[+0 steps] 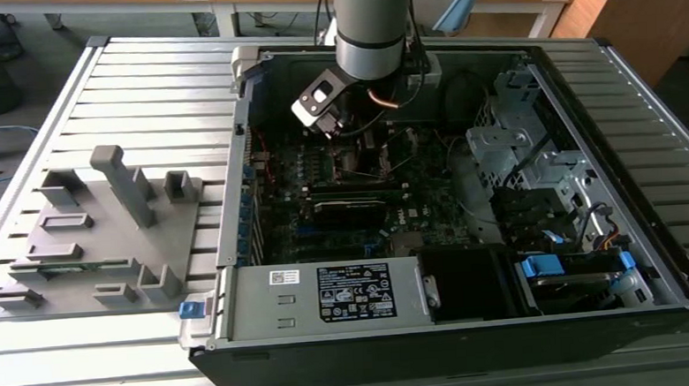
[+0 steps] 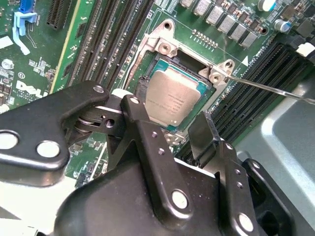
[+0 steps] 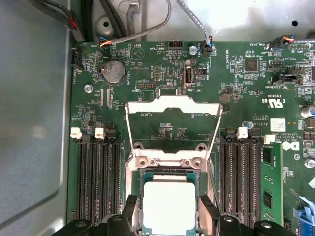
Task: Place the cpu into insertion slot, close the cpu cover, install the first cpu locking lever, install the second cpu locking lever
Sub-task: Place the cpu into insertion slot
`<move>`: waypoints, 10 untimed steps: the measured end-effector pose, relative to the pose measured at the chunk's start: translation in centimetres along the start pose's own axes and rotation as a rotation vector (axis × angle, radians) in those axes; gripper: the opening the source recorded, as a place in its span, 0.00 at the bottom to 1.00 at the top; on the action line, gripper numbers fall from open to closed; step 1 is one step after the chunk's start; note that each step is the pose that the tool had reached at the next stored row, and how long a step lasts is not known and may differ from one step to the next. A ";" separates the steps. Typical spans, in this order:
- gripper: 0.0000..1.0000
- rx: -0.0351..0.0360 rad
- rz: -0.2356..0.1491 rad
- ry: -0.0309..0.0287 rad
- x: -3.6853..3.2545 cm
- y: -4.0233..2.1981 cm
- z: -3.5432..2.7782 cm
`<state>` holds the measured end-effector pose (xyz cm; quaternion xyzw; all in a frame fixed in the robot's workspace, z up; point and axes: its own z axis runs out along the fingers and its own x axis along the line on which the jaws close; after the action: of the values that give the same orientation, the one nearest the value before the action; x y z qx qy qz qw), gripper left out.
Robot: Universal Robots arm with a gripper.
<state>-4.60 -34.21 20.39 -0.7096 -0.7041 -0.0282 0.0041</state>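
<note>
The cpu, a flat square chip with a pale metallic top, lies in the insertion slot on the green board. My gripper hangs just over it, open. One black finger stands on each side of the chip, with a small gap to its edges. The cpu cover, a thin silver frame, is swung back and lies open on the board beyond the socket. A thin metal lever rod sticks out beside the socket. In the exterior view the gripper reaches down into the case.
Long black memory slots flank the socket on both sides, and a memory stick stands in one. Cables run along the board's edge. The open computer case walls the space in. A grey fixture tray lies at the exterior view's left.
</note>
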 end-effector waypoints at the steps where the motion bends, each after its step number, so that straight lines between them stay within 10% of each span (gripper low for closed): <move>1: 0.60 0.0001 0.000 -0.0002 0.00 0.00 -0.01; 10: 0.29 0.0001 0.000 -0.0002 0.00 0.00 -0.04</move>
<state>-4.60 -34.21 20.43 -0.7096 -0.7041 -0.0281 0.0041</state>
